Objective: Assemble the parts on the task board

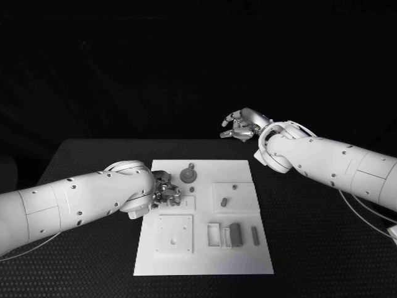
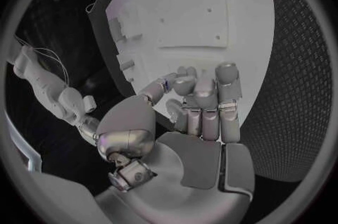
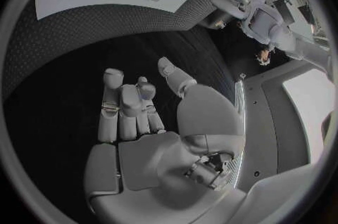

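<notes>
Nearest the robot, the task board lies flat on the black surface, long side running away from the body, so both arms can reach it from either flank. In its near half sit a square plate with small holes and two open rectangular trays with a grey cylinder lying next to them, and a slim bar just beside. They look parked there as stock waiting to be seated.

Moving up the board: the left hand hovers over the left edge, fingers curled in together. From the head view I cannot tell whether they pinch anything. The left wrist view helps: the fingers are bunched tight toward the thumb with nothing visible between them, yet they stop short of closing, so I read them as clenched on a part, poised above the board's plate as if lining up to place it. That view also shows the board's open trays from the side.

Further on, a small grey peg lies in a shallow square recess, and a round disc part sits near the far end.

Farthest out, the right hand hangs beyond the board over bare surface, well clear, probably to keep out of the left arm's way. The right wrist view shows its fingers straight and relaxed, holding nothing, which the head view shows too, and it catches the disc part from the far side.
</notes>
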You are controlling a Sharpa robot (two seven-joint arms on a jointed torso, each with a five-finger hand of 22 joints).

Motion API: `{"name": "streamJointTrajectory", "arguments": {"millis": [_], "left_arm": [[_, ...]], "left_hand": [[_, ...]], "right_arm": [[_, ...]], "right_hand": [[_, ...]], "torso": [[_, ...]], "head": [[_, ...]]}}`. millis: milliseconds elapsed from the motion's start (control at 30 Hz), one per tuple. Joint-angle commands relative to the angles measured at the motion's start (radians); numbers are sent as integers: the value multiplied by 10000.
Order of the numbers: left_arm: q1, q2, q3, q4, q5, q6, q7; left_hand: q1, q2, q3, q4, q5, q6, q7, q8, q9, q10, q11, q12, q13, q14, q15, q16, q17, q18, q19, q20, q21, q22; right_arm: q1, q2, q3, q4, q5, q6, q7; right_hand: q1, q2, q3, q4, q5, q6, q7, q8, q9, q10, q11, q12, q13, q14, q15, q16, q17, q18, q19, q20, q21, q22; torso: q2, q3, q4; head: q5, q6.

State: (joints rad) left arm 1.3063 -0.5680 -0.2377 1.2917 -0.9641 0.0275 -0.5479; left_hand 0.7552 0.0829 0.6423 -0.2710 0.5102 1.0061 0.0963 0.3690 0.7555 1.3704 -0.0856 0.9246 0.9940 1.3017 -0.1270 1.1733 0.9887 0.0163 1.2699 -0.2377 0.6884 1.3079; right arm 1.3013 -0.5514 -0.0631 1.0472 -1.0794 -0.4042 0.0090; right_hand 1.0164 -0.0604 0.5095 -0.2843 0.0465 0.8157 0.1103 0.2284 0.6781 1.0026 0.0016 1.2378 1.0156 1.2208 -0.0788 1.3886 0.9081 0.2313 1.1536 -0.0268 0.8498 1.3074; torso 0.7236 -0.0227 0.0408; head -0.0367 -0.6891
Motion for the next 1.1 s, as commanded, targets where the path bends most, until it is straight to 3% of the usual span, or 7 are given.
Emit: {"name": "streamJointTrajectory", "arguments": {"millis": [33,667,1100], "left_arm": [[-25,30,-15,-35,-192,210,-42],[-57,244,-15,-136,-592,361,-18],[-72,311,-15,-58,-1198,510,-38]], "left_hand": [[-30,41,21,-59,64,1759,-923,42,56,-157,-209,59,-20,-468,-425,67,-34,265,81,-177,16,204],[-110,38,1,-35,64,1922,-1014,202,229,-87,-296,117,-100,-444,-423,220,-230,257,145,-178,52,200],[-102,8,31,-16,231,2045,-1090,282,330,59,-370,120,-238,-342,-398,386,-457,234,260,-152,122,198]], "right_arm": [[4,8,7,14,14,92,72],[3,-13,7,37,4,108,68],[3,-21,7,36,4,142,70]], "right_hand": [[28,95,-1,-55,9,424,357,-48,-13,-445,314,-5,-11,-68,20,-41,-11,305,-38,5,-37,52],[87,117,-6,-66,9,435,355,-56,-15,-450,313,3,-13,-71,19,-38,-9,305,-45,5,-38,64],[119,115,-13,-70,9,441,355,-59,-15,-452,312,7,-13,-73,18,-38,-8,304,-50,5,-39,71]], "torso": [[2,3,2],[-6,18,4],[-4,5,0]], "head": [[8,-3],[-5,-47],[0,-44]]}}
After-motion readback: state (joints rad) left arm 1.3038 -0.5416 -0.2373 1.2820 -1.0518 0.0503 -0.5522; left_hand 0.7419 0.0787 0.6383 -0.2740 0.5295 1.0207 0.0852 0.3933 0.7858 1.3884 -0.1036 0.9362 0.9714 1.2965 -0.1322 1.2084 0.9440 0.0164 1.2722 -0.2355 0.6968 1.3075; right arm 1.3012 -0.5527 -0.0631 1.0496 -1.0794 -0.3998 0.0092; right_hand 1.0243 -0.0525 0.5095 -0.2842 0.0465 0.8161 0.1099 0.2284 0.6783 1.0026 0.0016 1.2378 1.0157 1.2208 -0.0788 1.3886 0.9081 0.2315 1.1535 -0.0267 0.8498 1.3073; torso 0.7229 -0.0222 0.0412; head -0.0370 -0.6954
